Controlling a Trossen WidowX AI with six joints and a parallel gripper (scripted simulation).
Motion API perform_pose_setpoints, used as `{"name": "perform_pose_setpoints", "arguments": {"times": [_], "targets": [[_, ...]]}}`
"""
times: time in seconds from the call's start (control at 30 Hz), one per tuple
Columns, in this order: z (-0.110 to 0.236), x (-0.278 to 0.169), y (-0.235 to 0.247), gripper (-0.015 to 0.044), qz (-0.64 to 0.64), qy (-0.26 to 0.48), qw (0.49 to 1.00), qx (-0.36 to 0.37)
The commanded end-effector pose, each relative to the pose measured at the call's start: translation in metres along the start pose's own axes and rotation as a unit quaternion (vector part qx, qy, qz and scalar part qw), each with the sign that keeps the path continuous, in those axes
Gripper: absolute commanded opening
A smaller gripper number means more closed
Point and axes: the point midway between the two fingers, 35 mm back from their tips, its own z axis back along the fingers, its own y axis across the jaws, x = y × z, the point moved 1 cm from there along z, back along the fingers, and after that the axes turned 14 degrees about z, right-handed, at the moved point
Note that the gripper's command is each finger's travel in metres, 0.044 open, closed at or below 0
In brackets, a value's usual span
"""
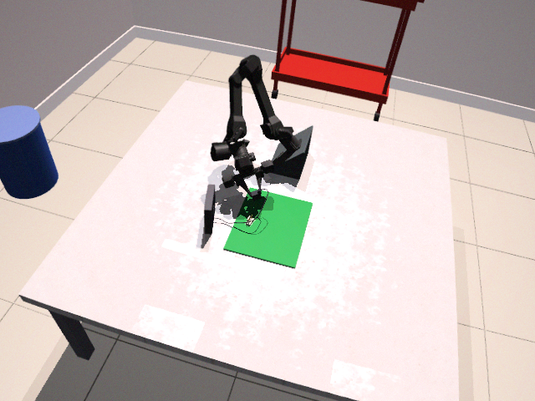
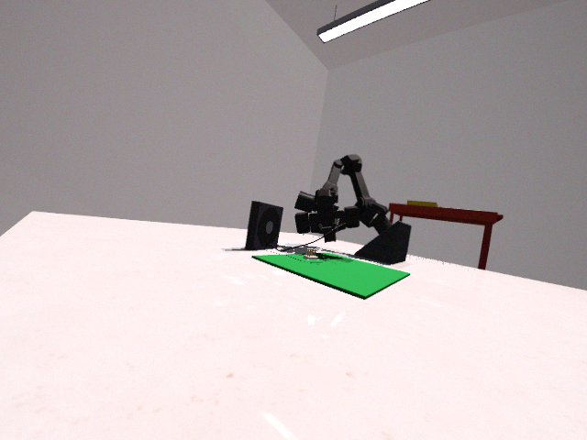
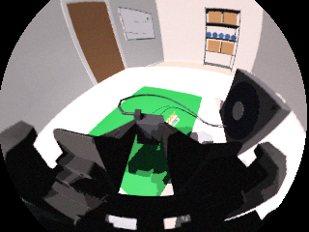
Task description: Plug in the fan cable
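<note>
White square table with a mottled pale-pink top carries everything; beige tiled floor around it. Red metal cart stands past the far edge, its lower tray bare as far as the top view shows. Blue cylindrical bin sits on the floor at left, top closed flat.

Black six-joint arm folds down from a dark wedge-shaped base. Flat green rectangular board lies near the table's middle. Black square fan stands upright just beside the board's edge.

Thin black cable loops over the board. Gripper is clamped on the small dark plug, held above the board's far edge. Small cream four-pin header sits on the board just in front of the plug, apart from it.
</note>
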Motion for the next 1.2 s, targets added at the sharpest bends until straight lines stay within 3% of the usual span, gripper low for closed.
{"name": "perform_pose_setpoints", "arguments": {"times": [0.0, 0.57, 1.17], "targets": [[0.004, 0.000, 0.001, 0.0000, 0.019, -0.019, 1.000, -0.016], [0.023, 0.003, 0.000, 0.0000, 0.115, -0.087, 0.984, -0.102], [0.026, 0.011, -0.002, 0.0000, 0.110, -0.084, 0.985, -0.099]]}}
